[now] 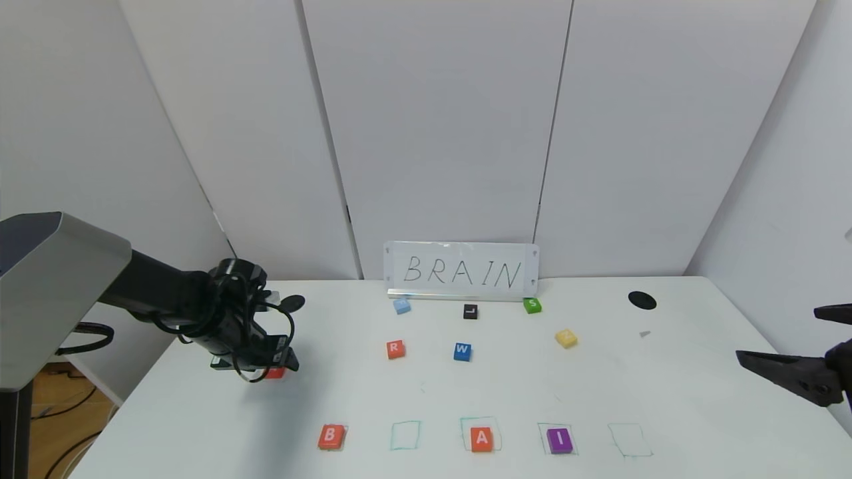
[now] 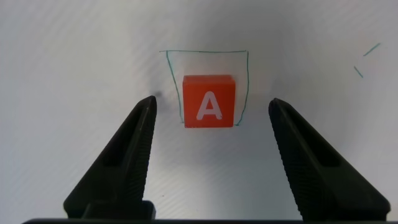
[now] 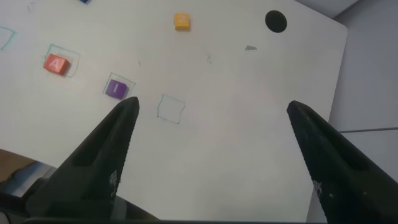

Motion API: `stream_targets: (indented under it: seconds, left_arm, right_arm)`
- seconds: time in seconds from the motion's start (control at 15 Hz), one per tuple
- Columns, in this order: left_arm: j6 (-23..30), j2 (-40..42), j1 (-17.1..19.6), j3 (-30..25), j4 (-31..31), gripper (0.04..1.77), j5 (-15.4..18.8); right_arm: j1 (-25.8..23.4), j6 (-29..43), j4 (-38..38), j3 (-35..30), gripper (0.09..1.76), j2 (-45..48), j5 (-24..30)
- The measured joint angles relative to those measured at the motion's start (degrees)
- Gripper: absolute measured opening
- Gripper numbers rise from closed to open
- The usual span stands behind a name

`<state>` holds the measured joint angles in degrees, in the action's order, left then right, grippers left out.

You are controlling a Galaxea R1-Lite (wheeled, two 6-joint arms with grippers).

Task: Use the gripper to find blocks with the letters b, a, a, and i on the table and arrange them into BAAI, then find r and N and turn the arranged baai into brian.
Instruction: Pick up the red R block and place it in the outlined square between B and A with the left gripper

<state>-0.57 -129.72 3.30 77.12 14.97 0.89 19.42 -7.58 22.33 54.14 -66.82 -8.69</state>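
Note:
My left gripper (image 1: 269,364) hangs over the left part of the table (image 1: 699,399), open. In the left wrist view it (image 2: 212,102) stands open with an orange A block (image 2: 209,101) lying in a green outline just past its fingertips, untouched. That A block (image 1: 275,373) peeks out under the gripper in the head view. In the front row stand orange B (image 1: 331,436), another orange A (image 1: 481,439) and purple I (image 1: 560,440). Orange R (image 1: 395,349) and pale yellow N (image 1: 566,338) lie mid-table. My right gripper (image 1: 785,372) is open and empty at the right edge.
Blue W (image 1: 462,351) lies mid-table; light blue block (image 1: 401,306), black L (image 1: 470,311) and green S (image 1: 532,305) lie farther back, before a BRAIN sign (image 1: 462,271). Empty green outlines (image 1: 405,436) (image 1: 629,440) sit in the front row. A black hole (image 1: 642,301) is at the back right.

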Motion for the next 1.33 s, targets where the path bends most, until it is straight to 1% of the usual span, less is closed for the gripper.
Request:
stream_targets:
  seconds: [0.2, 0.4, 0.53, 0.6, 0.73, 0.8, 1.0, 1.2, 1.33]
  left_arm:
    - [0.13, 0.54, -0.09, 0.20, 0.38, 1.43, -0.10]
    - [0.82, 1.68, -0.37, 0.11, 0.76, 1.52, -0.10]
    - [4.73, 3.36, -1.60, 0.22, 1.21, 1.56, -0.32]
    - [6.45, 4.53, -2.67, 0.59, 2.84, 1.58, -0.62]
    - [8.51, 6.96, -5.19, 1.99, 8.95, 1.61, -0.76]
    - [10.80, 8.08, -6.94, 3.23, 11.85, 1.63, -0.76]
    - [18.53, 9.65, -12.12, 7.91, 17.87, 1.65, -0.78]
    - [24.88, 9.29, -16.80, 12.74, 22.09, 1.68, -0.94]
    - [27.89, 8.19, -19.61, 15.82, 23.70, 1.68, -1.51]
  right_arm:
    - [0.00, -0.05, 0.00, 0.00, 1.71, 0.01, -0.01]
    - [0.00, -0.05, -0.02, 0.00, 1.71, 0.12, -0.01]
    - [0.01, -0.02, 0.00, 0.00, 1.71, 0.22, -0.04]
    - [0.39, -0.05, 0.02, 0.00, 1.71, 0.26, -0.01]
    - [0.73, -0.05, 0.02, -0.23, 1.71, 0.30, -0.09]
    - [0.94, -0.02, 0.02, -0.30, 1.71, 0.32, -0.06]
    - [1.08, -0.05, 0.00, -0.34, 1.71, 0.52, -0.11]
    - [1.19, -0.02, 0.00, -0.41, 1.71, 0.63, -0.09]
    - [1.19, -0.05, 0.00, -0.43, 1.71, 0.65, -0.06]
